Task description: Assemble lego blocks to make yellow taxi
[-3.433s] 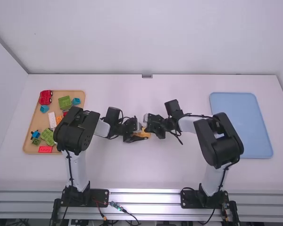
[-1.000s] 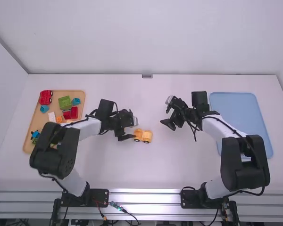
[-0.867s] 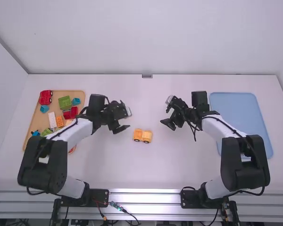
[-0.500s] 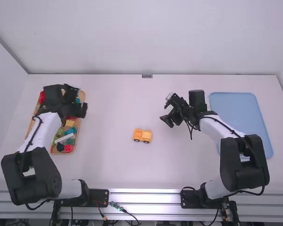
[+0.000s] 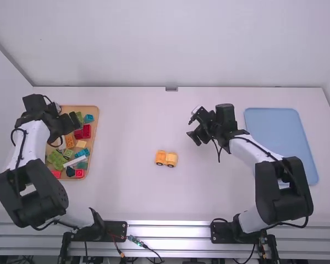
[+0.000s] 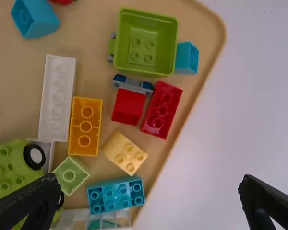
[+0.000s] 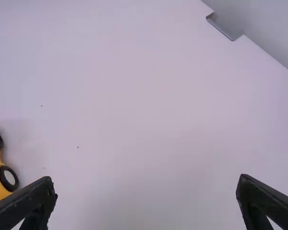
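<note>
Where our white bench [image 5: 137, 198] spreads widest, we have a blue tray [image 5: 280, 146] on the right and a tan tray [image 6: 199, 33] of loose blocks on the left. Our left gripper [image 5: 71, 124] hangs over the tan tray, our right gripper [image 5: 193, 137] over the bench near the blue tray; both sets of jaws are released, wide apart. Between them sits our yellow vehicle [image 5: 166, 158], then come the tan tray's long white block [image 6: 57, 98] and smaller pale yellow block [image 6: 125, 153].
</note>
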Controlling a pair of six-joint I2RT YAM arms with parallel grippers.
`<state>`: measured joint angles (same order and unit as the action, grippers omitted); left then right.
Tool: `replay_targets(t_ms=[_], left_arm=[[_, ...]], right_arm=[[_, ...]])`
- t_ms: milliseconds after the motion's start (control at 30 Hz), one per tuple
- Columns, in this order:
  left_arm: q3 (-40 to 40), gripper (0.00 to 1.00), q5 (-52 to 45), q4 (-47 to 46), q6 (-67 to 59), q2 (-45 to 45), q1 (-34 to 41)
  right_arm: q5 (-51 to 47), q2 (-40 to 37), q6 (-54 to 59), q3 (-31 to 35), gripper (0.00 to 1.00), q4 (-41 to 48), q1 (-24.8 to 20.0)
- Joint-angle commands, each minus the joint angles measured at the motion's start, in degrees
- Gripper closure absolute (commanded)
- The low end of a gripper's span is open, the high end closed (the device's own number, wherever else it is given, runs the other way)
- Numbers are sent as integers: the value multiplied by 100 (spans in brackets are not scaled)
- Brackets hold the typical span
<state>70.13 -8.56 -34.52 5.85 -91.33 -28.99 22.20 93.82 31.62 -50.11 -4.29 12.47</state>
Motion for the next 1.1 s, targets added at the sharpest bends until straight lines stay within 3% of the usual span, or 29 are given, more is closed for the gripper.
replay_targets(t_ms=[0, 367, 633, 767, 933, 1067], left_arm=[[-7, 1, 63, -89, -110, -40, 4], [-15, 1, 275, -240, 2563, -671, 87], [-393, 1, -14, -10, 3420, -678, 13], [-555, 1, -233, 396, 3208, -680, 13], [-216, 1, 412, -95, 4108, -850, 52], [234, 1, 377, -598, 4086, -1086, 107]], right_arm=[[-116, -114, -15, -17, 1, -2, -39], [-151, -114, -337, -212, 1, 55, -48], [-160, -114, -332, -203, 1, 2, -4], [-149, -114, -332, -205, 1, 0, 2], [-146, -114, -337, -201, 1, 20, -4], [-149, -114, -334, -205, 1, 20, 2]])
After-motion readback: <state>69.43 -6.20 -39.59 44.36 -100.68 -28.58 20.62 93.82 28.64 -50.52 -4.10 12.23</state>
